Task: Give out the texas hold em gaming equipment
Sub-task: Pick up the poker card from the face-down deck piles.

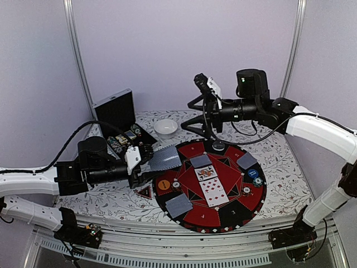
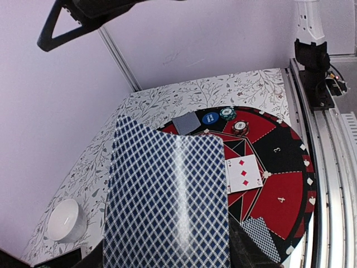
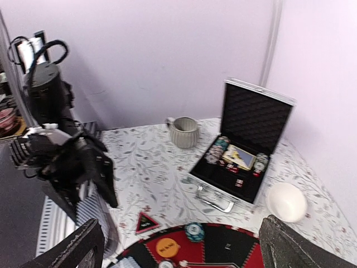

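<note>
My left gripper (image 1: 145,160) is shut on a stack of playing cards (image 1: 165,159) held back-up over the mat's left rim. In the left wrist view this stack (image 2: 167,201) hides my fingers. My right gripper (image 1: 215,137) hangs wide open over the mat's far edge, its fingers (image 3: 78,248) spread with nothing held. On the mat lie face-down cards (image 1: 201,161) (image 1: 246,161) (image 1: 178,205), face-up cards (image 1: 210,183), the orange button (image 1: 163,184), the blue button (image 1: 253,173) and chips (image 1: 257,181).
The round red-and-black mat (image 1: 234,215) fills the table's middle. The open silver case (image 1: 120,120) with more chips stands back left, a white bowl (image 1: 165,127) beside it. A ribbed mug (image 3: 184,132) stands in front of the case. A small triangle marker (image 1: 145,192) lies left of the mat.
</note>
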You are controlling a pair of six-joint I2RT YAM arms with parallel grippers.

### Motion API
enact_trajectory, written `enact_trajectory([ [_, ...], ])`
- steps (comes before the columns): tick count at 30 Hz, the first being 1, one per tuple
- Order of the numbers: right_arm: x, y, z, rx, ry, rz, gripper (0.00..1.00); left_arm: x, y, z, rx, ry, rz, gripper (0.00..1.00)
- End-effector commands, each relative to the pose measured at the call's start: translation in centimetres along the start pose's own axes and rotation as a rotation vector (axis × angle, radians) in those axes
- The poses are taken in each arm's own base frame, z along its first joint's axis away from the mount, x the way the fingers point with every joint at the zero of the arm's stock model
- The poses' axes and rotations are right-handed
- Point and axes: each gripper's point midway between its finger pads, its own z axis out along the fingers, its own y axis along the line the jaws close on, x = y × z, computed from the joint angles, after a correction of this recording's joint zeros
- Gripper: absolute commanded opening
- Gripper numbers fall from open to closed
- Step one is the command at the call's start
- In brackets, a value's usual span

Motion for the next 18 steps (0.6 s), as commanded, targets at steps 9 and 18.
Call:
enact_trajectory([
  [9,4.9,6.0,7.0,-0.123,0.101,0.102,0.99,-1.0,0.3,-0.3,-0.03,-0.04,0.02,0.52],
  [18,8.4,3.4,6.9,0.048,0.245,0.085,0.99,-1.2,0.6,-0.5,-0.047,-0.05,0.023,0.52],
])
